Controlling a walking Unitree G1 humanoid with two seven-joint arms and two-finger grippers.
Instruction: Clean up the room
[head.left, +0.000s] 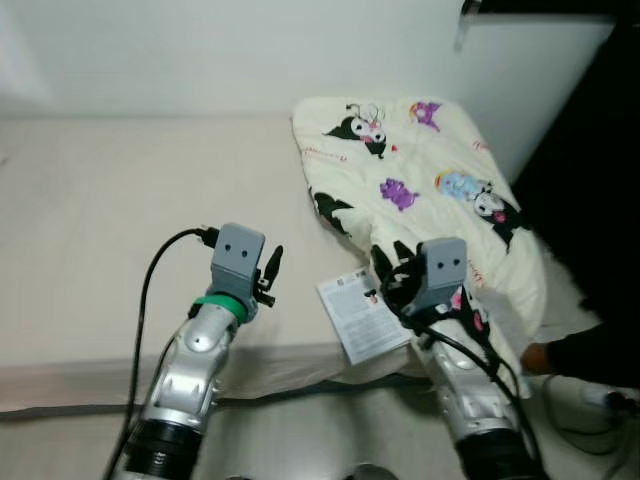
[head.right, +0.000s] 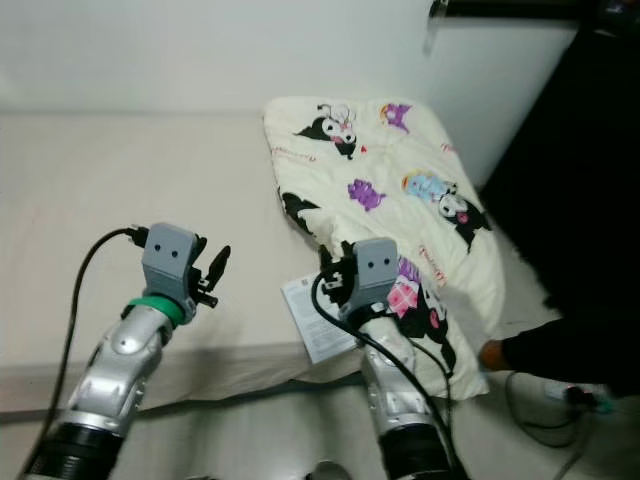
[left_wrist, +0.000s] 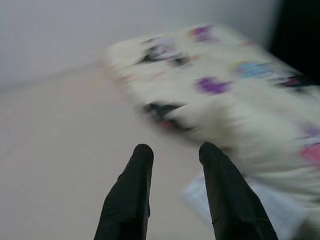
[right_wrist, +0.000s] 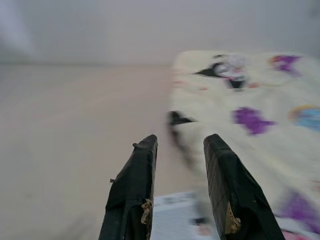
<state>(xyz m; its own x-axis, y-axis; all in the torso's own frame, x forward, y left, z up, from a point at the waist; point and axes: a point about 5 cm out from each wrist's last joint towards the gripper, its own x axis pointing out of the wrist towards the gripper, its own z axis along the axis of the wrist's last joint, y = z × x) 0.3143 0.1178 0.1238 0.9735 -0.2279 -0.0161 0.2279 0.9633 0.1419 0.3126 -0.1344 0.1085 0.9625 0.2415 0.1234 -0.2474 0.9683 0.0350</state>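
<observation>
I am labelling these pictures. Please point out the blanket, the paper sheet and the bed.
blanket (head.left: 430, 190), left eye view, printed middle.
paper sheet (head.left: 360, 318), left eye view, its centre.
bed (head.left: 120, 200), left eye view, bare beige surface.

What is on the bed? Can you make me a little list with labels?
bed: beige mattress, by a white wall
blanket: cream cartoon blanket, crumpled on the bed's right side, draping over the edge
paper: printed sheet, at the bed's front edge, beside the blanket
left hand: open, holding nothing, above the mattress
right hand: open, holding nothing, above the paper
floor: cable at lower right
</observation>
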